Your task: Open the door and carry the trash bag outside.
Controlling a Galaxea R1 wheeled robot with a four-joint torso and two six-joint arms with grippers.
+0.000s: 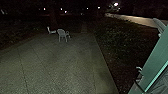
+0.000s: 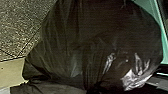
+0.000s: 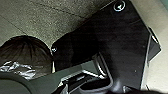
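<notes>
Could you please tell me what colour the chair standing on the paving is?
White or pale grey; the chair shows best in the head view.

No lettering, number or sign can be read.

- The trash bag point(image 2: 100, 40) is bulging full and rounded, its black plastic wrinkling and shining along the creases; it is sitting close in front of the left claw's camera.
- The green door point(image 1: 153, 60) is standing open, its surface showing beyond the bag from the left claw.
</notes>
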